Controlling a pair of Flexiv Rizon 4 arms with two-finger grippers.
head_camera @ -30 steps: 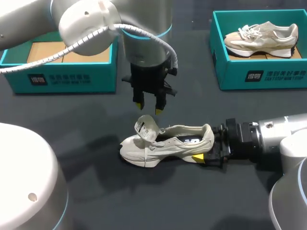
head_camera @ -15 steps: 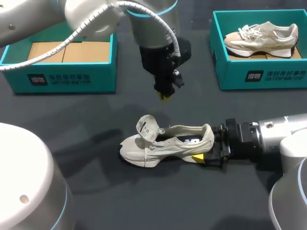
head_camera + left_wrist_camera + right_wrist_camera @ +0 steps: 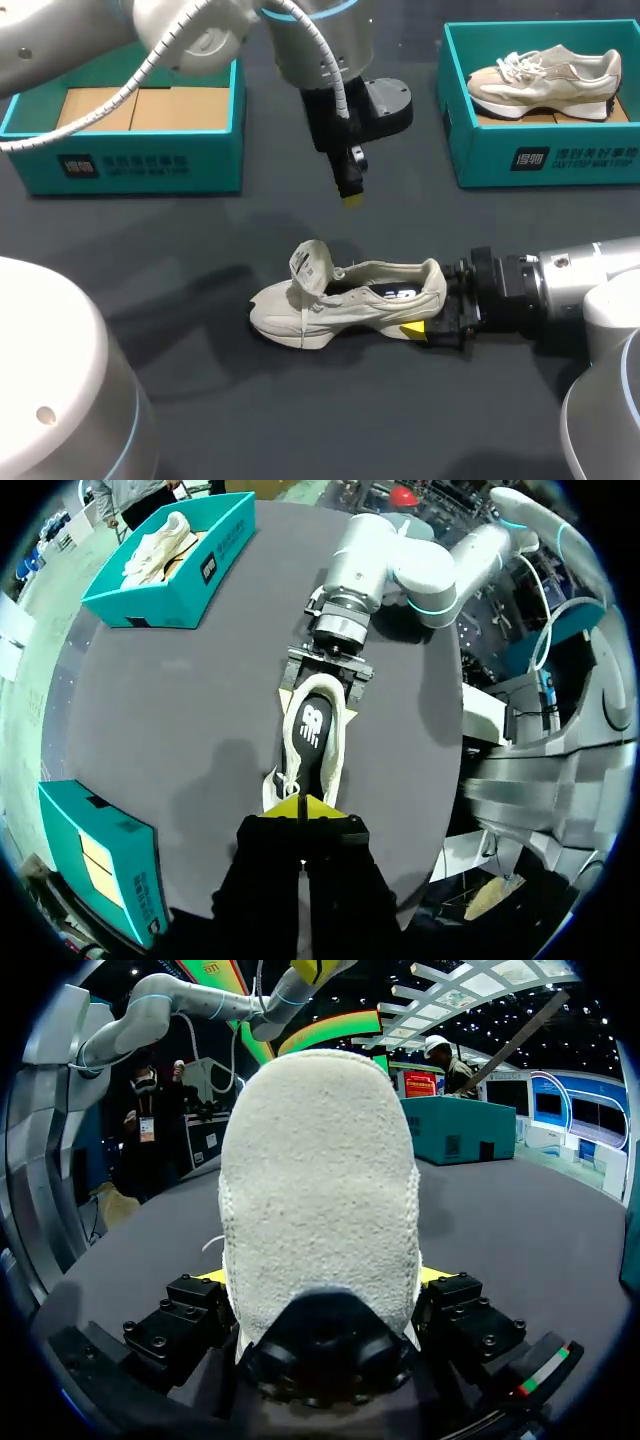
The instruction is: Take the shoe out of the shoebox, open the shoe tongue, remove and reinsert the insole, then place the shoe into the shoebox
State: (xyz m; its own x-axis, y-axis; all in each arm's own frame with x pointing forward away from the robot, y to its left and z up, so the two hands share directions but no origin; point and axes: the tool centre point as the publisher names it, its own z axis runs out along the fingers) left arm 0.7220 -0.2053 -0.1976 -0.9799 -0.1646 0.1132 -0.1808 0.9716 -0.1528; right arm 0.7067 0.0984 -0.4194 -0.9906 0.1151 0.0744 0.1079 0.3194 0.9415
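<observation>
My right gripper (image 3: 430, 310), coming in from the lower right of the head view, is clamping the shoe (image 3: 350, 295) by its heel from both sides. That is holding the shoe on its sole on the table (image 3: 220, 400) at the middle of the frame, toe toward the left. I judge this grip is there to stop it sliding while my other arm works inside it.

The tongue (image 3: 308, 265) is standing folded up and forward, so the mouth is open. In the left wrist view the insole (image 3: 312, 728) is lying inside the shoe, just ahead of my left tips, so I judge it is not yet pulled out.

My left gripper (image 3: 351, 197) is hanging beyond and above the shoe, apart from it, with its yellow tips pressed together on nothing.

Farther back, the box (image 3: 130, 160) at upper left is showing only its cardboard floor, and I take it to be waiting for this shoe. The other box (image 3: 540, 160) at upper right is holding a second shoe (image 3: 545, 80).
</observation>
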